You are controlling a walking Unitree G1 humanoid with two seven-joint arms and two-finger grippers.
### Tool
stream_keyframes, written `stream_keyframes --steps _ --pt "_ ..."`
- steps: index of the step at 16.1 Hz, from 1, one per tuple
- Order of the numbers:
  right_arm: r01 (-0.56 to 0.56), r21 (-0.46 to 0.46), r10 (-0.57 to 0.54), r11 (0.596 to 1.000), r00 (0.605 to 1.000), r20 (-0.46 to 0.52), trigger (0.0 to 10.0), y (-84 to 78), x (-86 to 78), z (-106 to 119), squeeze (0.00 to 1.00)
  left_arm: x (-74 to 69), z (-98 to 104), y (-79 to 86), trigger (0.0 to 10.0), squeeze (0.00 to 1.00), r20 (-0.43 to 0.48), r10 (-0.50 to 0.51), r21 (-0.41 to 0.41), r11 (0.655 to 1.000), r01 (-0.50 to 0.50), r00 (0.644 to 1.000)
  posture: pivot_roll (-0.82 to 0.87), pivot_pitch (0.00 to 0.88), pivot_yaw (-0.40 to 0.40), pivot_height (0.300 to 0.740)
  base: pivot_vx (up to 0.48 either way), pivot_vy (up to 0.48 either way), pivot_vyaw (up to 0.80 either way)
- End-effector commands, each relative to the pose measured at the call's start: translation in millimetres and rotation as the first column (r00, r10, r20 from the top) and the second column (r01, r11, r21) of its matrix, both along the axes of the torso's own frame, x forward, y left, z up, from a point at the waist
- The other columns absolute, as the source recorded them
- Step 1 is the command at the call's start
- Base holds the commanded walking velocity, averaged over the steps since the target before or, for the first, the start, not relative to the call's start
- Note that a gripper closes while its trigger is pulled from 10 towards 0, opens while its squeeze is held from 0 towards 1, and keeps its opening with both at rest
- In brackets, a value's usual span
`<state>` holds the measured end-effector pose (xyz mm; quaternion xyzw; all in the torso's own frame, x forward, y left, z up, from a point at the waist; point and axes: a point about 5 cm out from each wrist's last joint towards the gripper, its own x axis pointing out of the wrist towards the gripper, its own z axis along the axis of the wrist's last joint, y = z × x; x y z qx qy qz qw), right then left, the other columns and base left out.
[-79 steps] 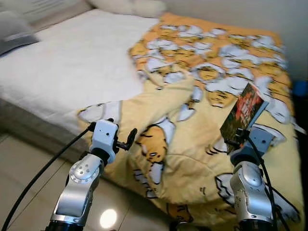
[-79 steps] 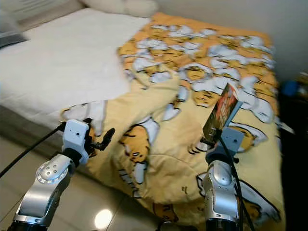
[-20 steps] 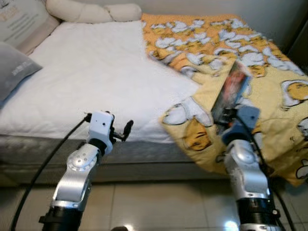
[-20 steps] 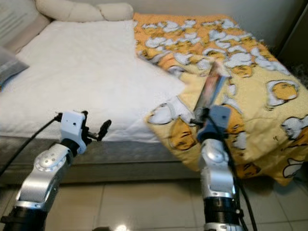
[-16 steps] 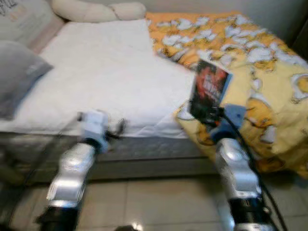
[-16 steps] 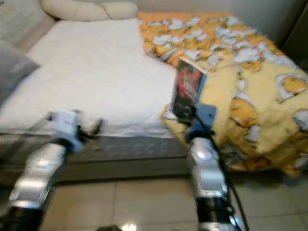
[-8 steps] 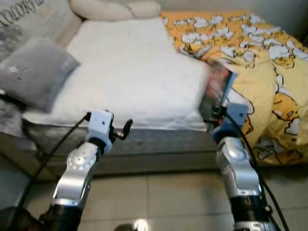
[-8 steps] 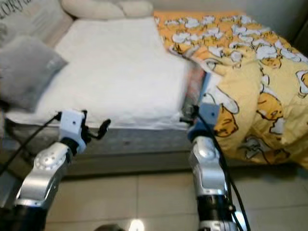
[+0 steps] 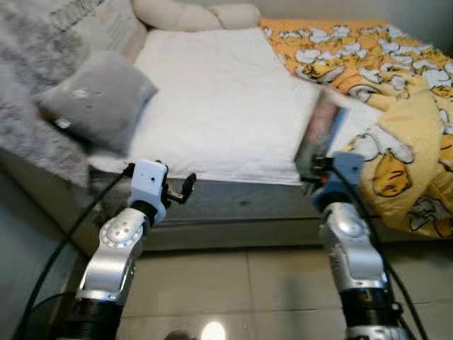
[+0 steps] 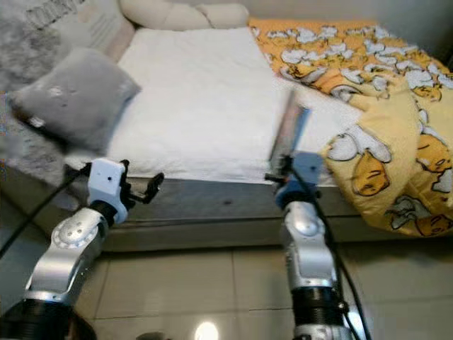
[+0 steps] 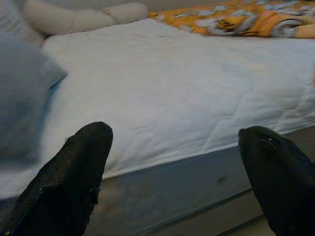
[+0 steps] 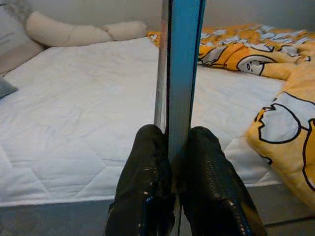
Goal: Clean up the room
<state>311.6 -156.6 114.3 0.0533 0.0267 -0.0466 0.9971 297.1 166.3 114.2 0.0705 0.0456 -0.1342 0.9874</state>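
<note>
My right gripper (image 9: 312,167) is shut on a thin book (image 9: 320,132) with a blue spine, held upright and edge-on in front of the bed's near edge. In the right wrist view the two black fingers (image 12: 147,162) pinch the book (image 12: 180,73) at its lower end. My left gripper (image 9: 187,187) is open and holds nothing; it hovers before the grey side of the bed frame. The left wrist view has its fingertips (image 11: 78,167) wide apart, facing the white mattress (image 11: 172,93).
The bed (image 9: 226,106) lies straight ahead with a yellow-orange cartoon blanket (image 9: 403,120) bunched on its right half. A grey pillow (image 9: 99,95) sits at the left, cream pillows (image 9: 191,14) at the head. A grey fluffy throw (image 9: 28,120) hangs at far left. Tiled floor (image 9: 233,283) below.
The whole view has swung left along the bed, so the grey pillow and throw now fill the left side. The book stays upright in my right gripper; the left stays open.
</note>
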Motion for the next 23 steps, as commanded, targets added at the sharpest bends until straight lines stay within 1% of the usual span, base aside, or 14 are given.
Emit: stream_keyframes --steps 1,3,4,7,10,15,23 --pt "-0.050 0.010 0.049 0.999 0.998 0.048 10.0 11.9 3.8 11.9 0.00 2.6 2.0 8.2 10.0 0.00 0.003 0.048 -0.014 0.999 -0.048 0.999 0.06 0.000 -0.007 0.740 0.000 0.000 0.00" --pt "-0.072 0.008 0.071 0.997 0.997 0.038 10.0 15.3 4.4 10.5 0.00 5.8 5.4 10.0 10.0 0.00 0.013 0.064 -0.033 0.997 -0.064 0.998 0.06 0.000 -0.003 0.740 0.000 0.000 0.00" --pt "-0.078 0.008 0.077 0.997 0.996 0.038 10.0 16.7 4.6 10.0 0.00 6.2 6.5 9.8 10.0 0.00 0.019 0.056 -0.037 0.998 -0.055 0.998 0.06 0.000 -0.003 0.740 0.000 0.000 0.00" --pt "-0.081 0.014 0.080 0.997 0.996 0.037 10.0 16.4 4.5 10.0 0.00 5.2 6.4 11.9 10.0 0.00 0.022 0.064 -0.054 0.997 -0.063 0.998 0.06 0.000 -0.005 0.740 0.000 0.000 0.00" --pt "-0.083 0.012 0.083 0.996 0.996 0.031 10.0 17.2 4.8 9.3 0.00 5.8 6.9 15.0 10.0 0.00 0.019 0.079 -0.059 0.995 -0.078 0.997 0.06 0.000 -0.001 0.740 0.273 0.000 0.00" --pt "-0.099 0.013 0.099 0.995 0.995 0.029 10.0 19.5 5.5 9.8 0.00 5.9 7.5 13.2 10.0 0.00 0.019 0.072 -0.056 0.996 -0.071 0.997 0.06 0.000 -0.003 0.740 0.293 0.000 0.00" --pt "-0.100 0.011 0.099 0.995 0.995 0.021 10.0 18.0 6.1 8.7 0.00 7.9 9.3 13.7 10.0 0.00 0.018 0.081 -0.059 0.995 -0.080 0.997 0.07 0.000 -0.005 0.740 0.314 0.000 0.00"
